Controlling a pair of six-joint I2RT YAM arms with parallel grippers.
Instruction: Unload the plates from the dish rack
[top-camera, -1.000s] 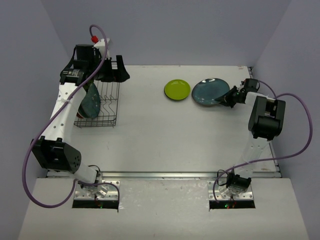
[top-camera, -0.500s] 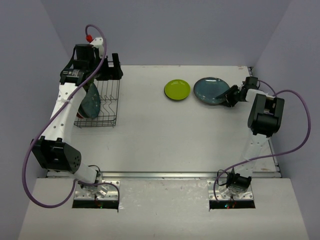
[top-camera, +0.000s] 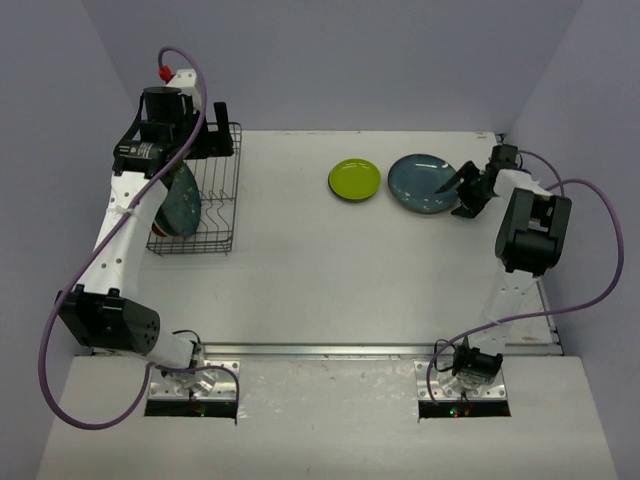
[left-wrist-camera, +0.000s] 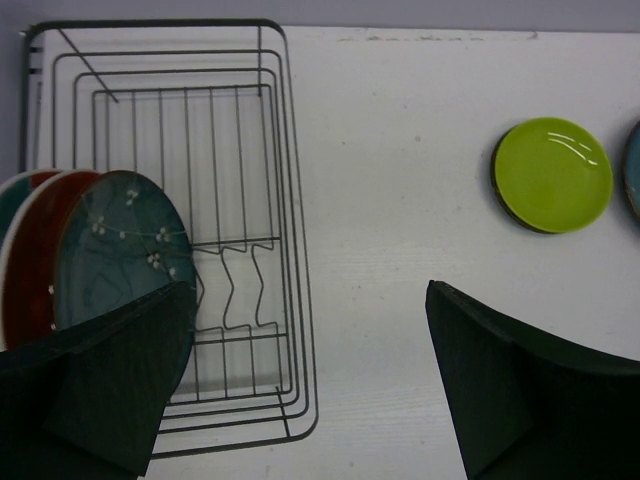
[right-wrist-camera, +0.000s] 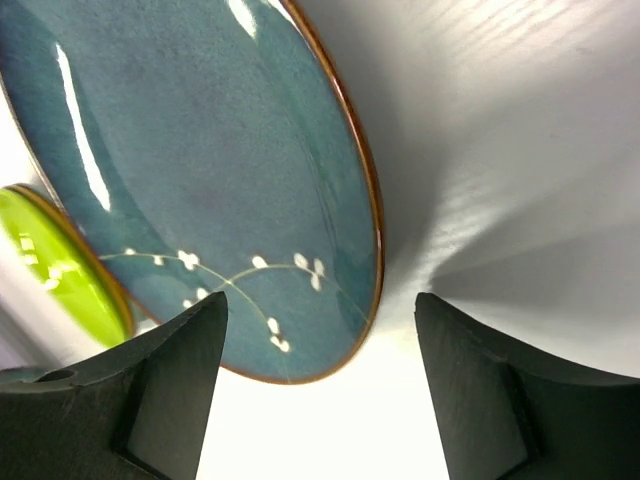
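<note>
The black wire dish rack (top-camera: 214, 246) stands at the table's far left. Plates stand upright in its near end: a teal flowered plate (left-wrist-camera: 118, 255) in front and a red plate (left-wrist-camera: 34, 262) behind it. A lime-green plate (top-camera: 354, 180) and a bluish-teal plate (top-camera: 418, 184) lie flat on the table at the far right. My right gripper (top-camera: 458, 192) is open at the teal plate's right rim (right-wrist-camera: 368, 215), with that edge between its spread fingers and nothing gripped. High above the rack's far end, my left gripper (top-camera: 225, 135) is open and empty.
The rack (left-wrist-camera: 290, 200) has bare wire dividers across its far half. In the left wrist view the lime-green plate (left-wrist-camera: 552, 174) lies to the right of the rack, with bare white table between them. Purple walls enclose the table on three sides.
My right gripper has opened at the rim of the bluish-teal plate, which lies flat. The left gripper has shifted slightly back over the rack.
</note>
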